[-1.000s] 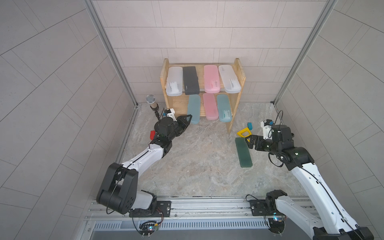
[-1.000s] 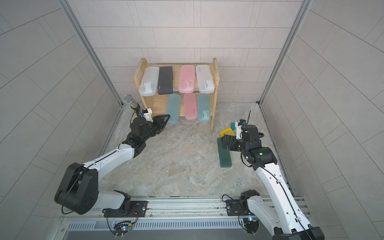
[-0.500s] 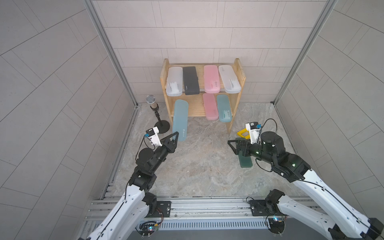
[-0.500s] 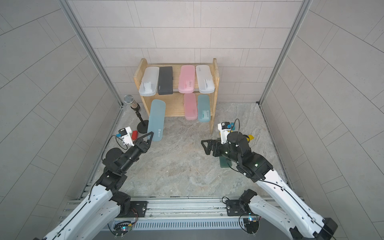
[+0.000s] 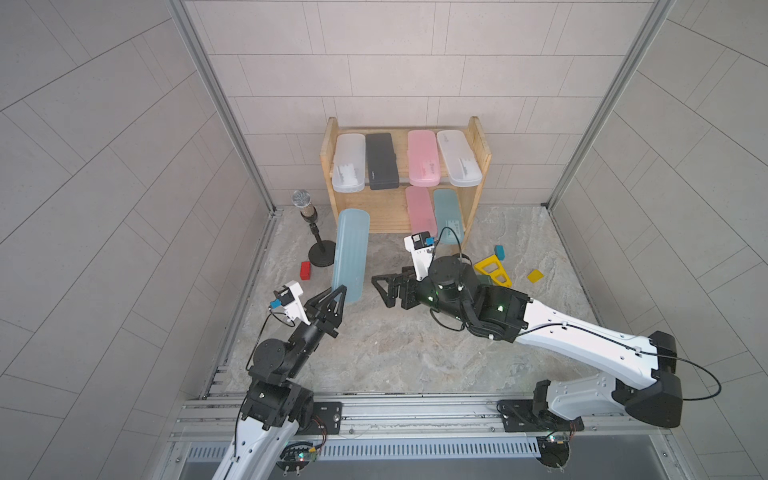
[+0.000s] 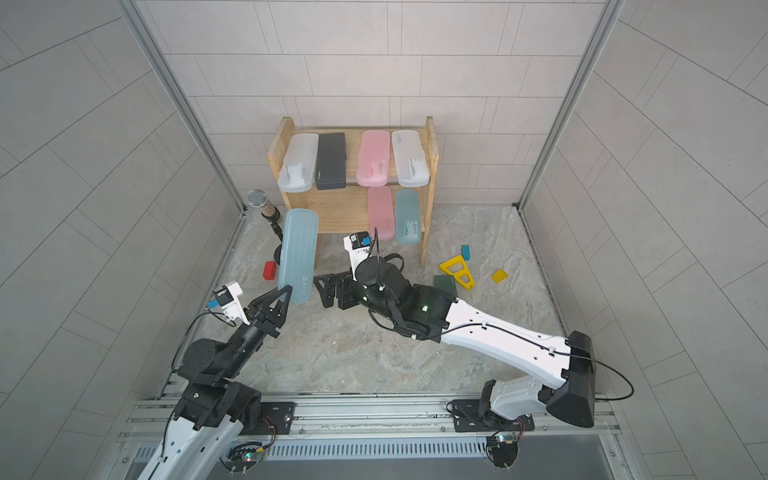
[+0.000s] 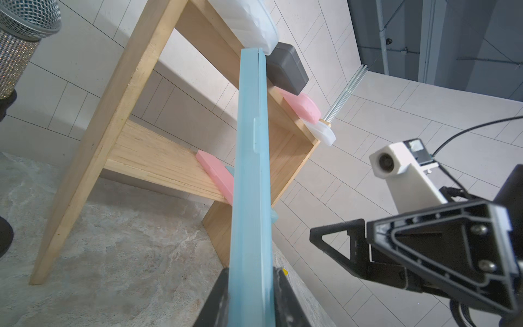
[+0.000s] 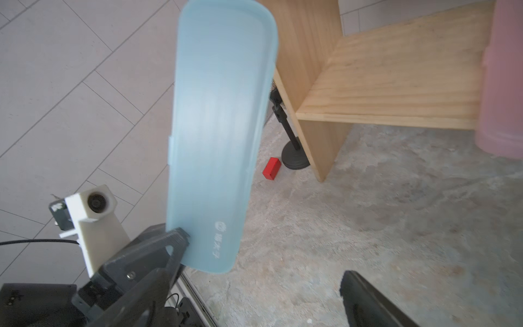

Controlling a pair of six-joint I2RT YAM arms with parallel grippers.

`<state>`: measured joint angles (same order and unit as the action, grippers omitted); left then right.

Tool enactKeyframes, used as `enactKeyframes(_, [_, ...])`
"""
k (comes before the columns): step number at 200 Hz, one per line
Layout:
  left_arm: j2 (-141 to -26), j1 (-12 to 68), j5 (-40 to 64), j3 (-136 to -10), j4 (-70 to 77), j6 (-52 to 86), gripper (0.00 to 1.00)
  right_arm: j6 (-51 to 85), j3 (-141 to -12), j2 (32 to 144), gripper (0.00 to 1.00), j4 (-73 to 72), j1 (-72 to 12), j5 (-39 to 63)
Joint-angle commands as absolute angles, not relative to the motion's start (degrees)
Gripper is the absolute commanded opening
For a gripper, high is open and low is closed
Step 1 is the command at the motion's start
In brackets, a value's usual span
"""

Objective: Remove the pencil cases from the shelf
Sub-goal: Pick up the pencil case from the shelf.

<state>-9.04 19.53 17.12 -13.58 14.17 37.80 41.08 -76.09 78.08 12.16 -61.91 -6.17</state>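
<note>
Your left gripper (image 5: pixel 337 293) grips the long light-teal plastic pencil case (image 5: pixel 351 253), centre-left, off the pine shelf (image 5: pixel 478 166); your right gripper (image 5: pixel 384 291) gapes empty; next, apparently, take hold of the case with it.

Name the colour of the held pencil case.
Light teal pencil case; clearest in the right wrist view.
</note>
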Motion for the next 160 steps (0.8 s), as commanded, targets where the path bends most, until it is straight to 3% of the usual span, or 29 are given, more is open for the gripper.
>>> enactKeyframes(1, [-7.94, 19.87, 18.90, -13.46, 15.73, 35.20, 0.00, 39.92, -80.03, 80.91, 1.00, 11.04, -63.00, -10.24])
enactKeyframes(160, [-0.24, 19.86, 19.08, -12.13, 11.26, 31.37, 0.00, 40.34, -98.29, 97.98, 1.00, 14.48, -64.34, -8.93])
